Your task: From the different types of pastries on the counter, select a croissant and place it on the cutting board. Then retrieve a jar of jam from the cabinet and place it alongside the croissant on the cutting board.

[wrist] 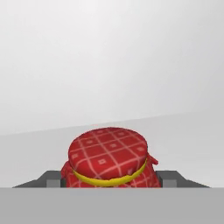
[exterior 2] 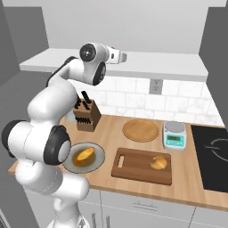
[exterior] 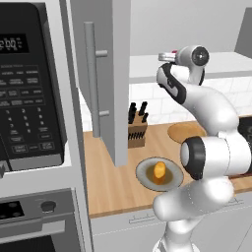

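Observation:
The jar of jam [wrist: 108, 162], with a red checked lid and a yellow band, sits between my gripper's [wrist: 109, 183] two dark fingertips, which press against its sides. My gripper [exterior: 167, 57] is up at the white shelf [exterior 2: 156, 62] of the cabinet, whose grey door [exterior: 110, 74] stands open. A bit of the jar's red [exterior: 173, 52] shows at the hand. Below, the pale tan croissant [exterior 2: 159, 162] lies on the right part of the dark brown cutting board [exterior 2: 133, 171] on the counter [exterior 2: 187, 182].
An orange-yellow pastry [exterior 2: 84, 155] rests on a grey plate [exterior 2: 99, 161] left of the board. A knife block [exterior 2: 87, 113], a round tan disc [exterior 2: 140, 130], a scale [exterior 2: 174, 135] and a black cooktop [exterior 2: 213, 151] line the counter. A microwave [exterior: 27, 88] stands at the left.

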Motion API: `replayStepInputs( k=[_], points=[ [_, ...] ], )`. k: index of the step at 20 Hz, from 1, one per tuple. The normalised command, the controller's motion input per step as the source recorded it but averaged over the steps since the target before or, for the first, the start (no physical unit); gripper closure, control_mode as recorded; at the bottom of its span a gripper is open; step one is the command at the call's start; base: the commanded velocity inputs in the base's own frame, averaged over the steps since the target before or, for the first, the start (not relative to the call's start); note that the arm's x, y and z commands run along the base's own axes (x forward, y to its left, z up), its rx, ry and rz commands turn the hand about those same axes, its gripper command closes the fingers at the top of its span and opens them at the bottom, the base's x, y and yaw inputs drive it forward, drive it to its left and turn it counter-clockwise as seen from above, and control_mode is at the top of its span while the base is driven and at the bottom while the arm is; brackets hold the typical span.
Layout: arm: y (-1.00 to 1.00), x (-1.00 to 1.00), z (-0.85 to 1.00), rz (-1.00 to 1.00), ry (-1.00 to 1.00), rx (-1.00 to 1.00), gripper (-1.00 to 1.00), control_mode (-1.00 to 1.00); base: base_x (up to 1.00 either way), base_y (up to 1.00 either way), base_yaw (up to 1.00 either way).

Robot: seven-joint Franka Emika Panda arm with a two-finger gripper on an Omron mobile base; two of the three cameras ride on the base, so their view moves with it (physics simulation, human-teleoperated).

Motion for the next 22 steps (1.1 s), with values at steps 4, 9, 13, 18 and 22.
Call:
replayStepInputs(
  k=[4,9,13,18,22],
  points=[
    [0.0,-0.7,0.06,0.0,-0.05,0.0,1.0,-1.0,0.0,0.0,0.0],
    [0.0,-0.91,0.24,0.0,-0.2,0.0,1.0,-1.0,0.0,0.0,0.0],
    [0.0,-0.96,0.24,0.0,-0.12,0.0,1.0,-1.0,0.0,0.0,0.0],
    [0.0,-1.0,0.03,0.0,-0.02,0.0,1.0,-1.0,0.0,0.0,0.0],
    [0.0,-1.0,0.0,0.0,0.0,0.0,1.0,-1.0,0.0,0.0,0.0]
  ],
)
